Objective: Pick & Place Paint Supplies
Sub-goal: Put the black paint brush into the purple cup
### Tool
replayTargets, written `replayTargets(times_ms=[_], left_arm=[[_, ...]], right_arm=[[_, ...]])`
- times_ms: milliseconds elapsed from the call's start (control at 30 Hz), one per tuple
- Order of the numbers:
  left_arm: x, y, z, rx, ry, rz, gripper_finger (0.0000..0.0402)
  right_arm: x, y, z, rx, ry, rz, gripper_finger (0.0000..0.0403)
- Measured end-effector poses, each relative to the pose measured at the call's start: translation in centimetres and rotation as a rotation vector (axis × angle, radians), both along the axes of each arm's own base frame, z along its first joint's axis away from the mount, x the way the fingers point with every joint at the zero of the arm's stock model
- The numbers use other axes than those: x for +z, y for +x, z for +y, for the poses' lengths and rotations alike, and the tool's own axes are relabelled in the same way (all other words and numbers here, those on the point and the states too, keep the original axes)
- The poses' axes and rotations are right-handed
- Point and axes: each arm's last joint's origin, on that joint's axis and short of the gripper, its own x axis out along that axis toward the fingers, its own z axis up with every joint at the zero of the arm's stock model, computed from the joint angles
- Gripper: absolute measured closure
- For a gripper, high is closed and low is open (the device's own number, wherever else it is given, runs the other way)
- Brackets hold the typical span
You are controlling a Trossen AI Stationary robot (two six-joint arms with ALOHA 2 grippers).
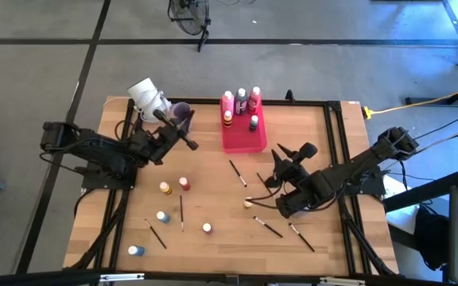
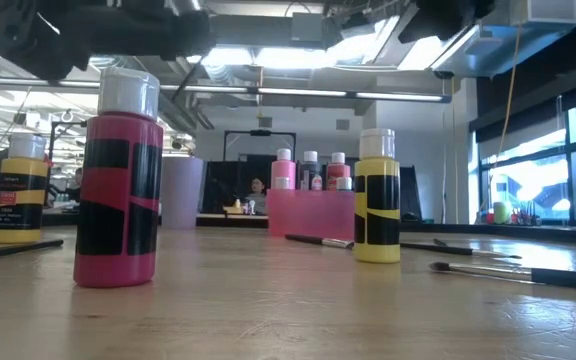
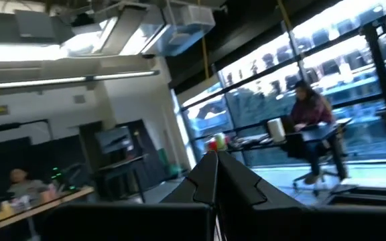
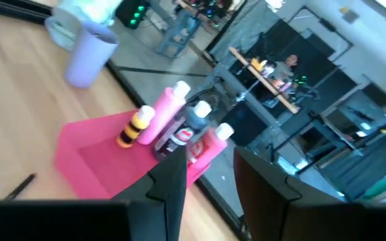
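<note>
Between the right gripper's (image 1: 281, 155) fingers there is nothing: you have them standing part open with a plain gap, raised above the table and aimed toward the tray (image 1: 243, 141). In the right wrist view the tray lies just ahead of the fingertips, with a cluster of bottles (image 4: 179, 124) standing at its far end and bare tray surface at the near end. That reads as the arm being between picks, so your step in hand is fetching the next supply rather than setting one down.

Nearest that gripper, a brush (image 1: 238, 172) lies on the table just on its near side, with more brushes (image 1: 267, 227) back along the arm. Farther off, toward the left arm, loose bottles stand on the wood: a yellow one (image 1: 165, 188), a red one (image 1: 184, 183), a blue one (image 1: 162, 216), another red (image 1: 207, 228) and another blue (image 1: 136, 250).

Your left gripper (image 1: 188, 144) is closed on nothing, held up beside the lilac cup (image 1: 183, 115).

For the next move you will likely want to swing the right gripper back over the nearest brush, turn the fingers across its handle, come down low and close. The handle is thin and flat on the wood, so the fingertips must nearly touch the table.
</note>
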Motion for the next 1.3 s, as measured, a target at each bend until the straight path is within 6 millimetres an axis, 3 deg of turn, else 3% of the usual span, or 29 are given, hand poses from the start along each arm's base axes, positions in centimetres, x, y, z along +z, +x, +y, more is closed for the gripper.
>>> replayTargets(times_ms=[367,667,867,1300], left_arm=[[-1.1,-0.7,5.0,0.198,-0.008,0.042,0.0400],[-2.3,-1.8,8.9,0.341,-0.008,0.013,0.0400],[-3.4,-2.5,11.1,0.331,-0.027,-0.012,0.0400],[-6.0,-2.1,13.1,0.307,-0.102,0.018,0.0400]], right_arm=[[-1.1,0.7,-3.4,-0.131,0.004,0.028,0.0275],[-2.7,0.2,-4.3,-0.171,0.037,0.020,0.0275],[-2.6,0.5,-4.8,-0.195,0.043,-0.008,0.0275],[-2.5,1.7,-5.7,-0.207,0.039,-0.005,0.0275]])
